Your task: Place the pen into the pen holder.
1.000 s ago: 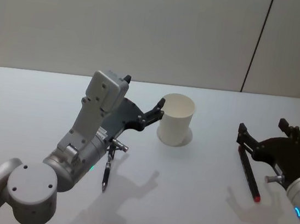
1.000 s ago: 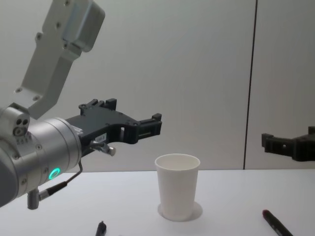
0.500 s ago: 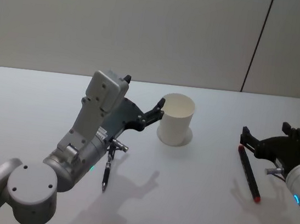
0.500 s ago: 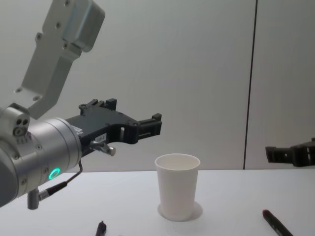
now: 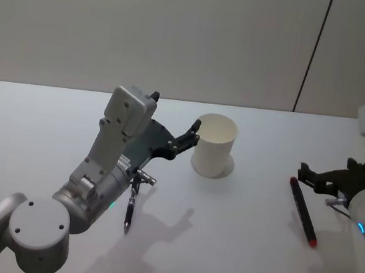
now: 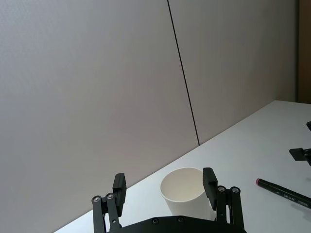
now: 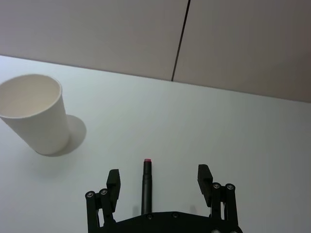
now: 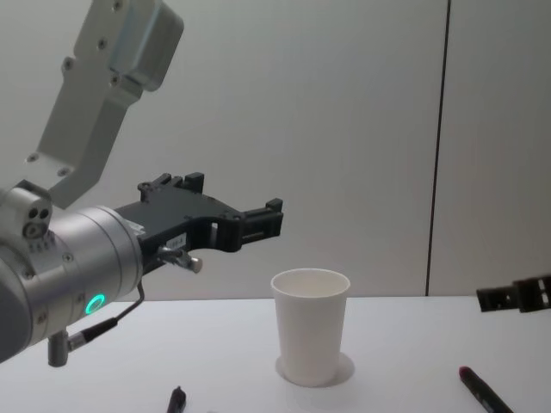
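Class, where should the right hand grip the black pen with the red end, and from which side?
Mid-barrel, from above, closing across its width: the black pen with the red end lies flat on the white table. The open right hand has it lined up between its fingers.

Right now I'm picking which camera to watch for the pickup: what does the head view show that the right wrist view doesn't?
Head view adds: the left gripper, open, near the pen holder, and a dark pen lying on the table under the left arm.
Right wrist view adds: a close look along the right gripper, its open fingers either side of the red-tipped pen, which points away from it.
Both share: the pen holder, the red-tipped pen and the right gripper.
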`<state>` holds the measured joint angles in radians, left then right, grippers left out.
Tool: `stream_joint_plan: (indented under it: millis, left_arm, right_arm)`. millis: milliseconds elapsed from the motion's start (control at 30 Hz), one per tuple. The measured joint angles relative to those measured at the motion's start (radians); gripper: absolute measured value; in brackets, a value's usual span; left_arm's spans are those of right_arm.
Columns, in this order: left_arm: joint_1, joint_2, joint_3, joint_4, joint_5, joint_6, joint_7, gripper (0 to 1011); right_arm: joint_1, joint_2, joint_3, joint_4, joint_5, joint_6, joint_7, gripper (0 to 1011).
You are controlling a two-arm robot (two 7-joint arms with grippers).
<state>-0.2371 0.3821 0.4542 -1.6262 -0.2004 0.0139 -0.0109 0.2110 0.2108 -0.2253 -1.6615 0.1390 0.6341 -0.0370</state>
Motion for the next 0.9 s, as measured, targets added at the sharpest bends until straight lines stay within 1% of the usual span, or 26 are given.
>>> stream_joint_plan:
  millis: [100, 133, 200, 233, 433, 467, 533, 667, 900]
  left_arm:
    - [0.000, 0.000, 0.000, 0.000, 0.000, 0.000, 0.000, 1003]
    - [0.000, 0.000, 0.000, 0.000, 0.000, 0.000, 0.000, 1003]
    - [0.000, 0.000, 0.000, 0.000, 0.000, 0.000, 0.000, 1003]
    - [0.000, 0.000, 0.000, 0.000, 0.000, 0.000, 0.000, 1003]
    - [0.000, 0.000, 0.000, 0.000, 0.000, 0.000, 0.000, 1003]
    - [0.000, 0.000, 0.000, 0.000, 0.000, 0.000, 0.000, 1003]
    - [0.000, 0.000, 0.000, 0.000, 0.000, 0.000, 0.000, 1003]
    - [0.000, 0.000, 0.000, 0.000, 0.000, 0.000, 0.000, 1003]
    - [0.000, 0.000, 0.000, 0.000, 0.000, 0.000, 0.000, 1003]
  right_arm:
    - [0.040, -0.014, 0.004, 0.048, -0.007, 0.039, 0.008, 1001]
    - [0.040, -0.014, 0.004, 0.048, -0.007, 0.039, 0.008, 1001]
    - [0.068, -0.023, 0.007, 0.083, -0.013, 0.063, 0.013, 1001]
    - [0.068, -0.023, 0.007, 0.083, -0.013, 0.063, 0.013, 1001]
    - [0.133, -0.048, 0.009, 0.169, -0.026, 0.111, 0.020, 1001]
    - [0.133, -0.048, 0.009, 0.169, -0.026, 0.111, 0.020, 1001]
    - [0.157, -0.059, 0.009, 0.205, -0.030, 0.128, 0.021, 1001]
    - [0.191, -0.074, 0.009, 0.254, -0.034, 0.149, 0.021, 1001]
    - [0.240, -0.099, 0.007, 0.342, -0.035, 0.172, 0.025, 1001]
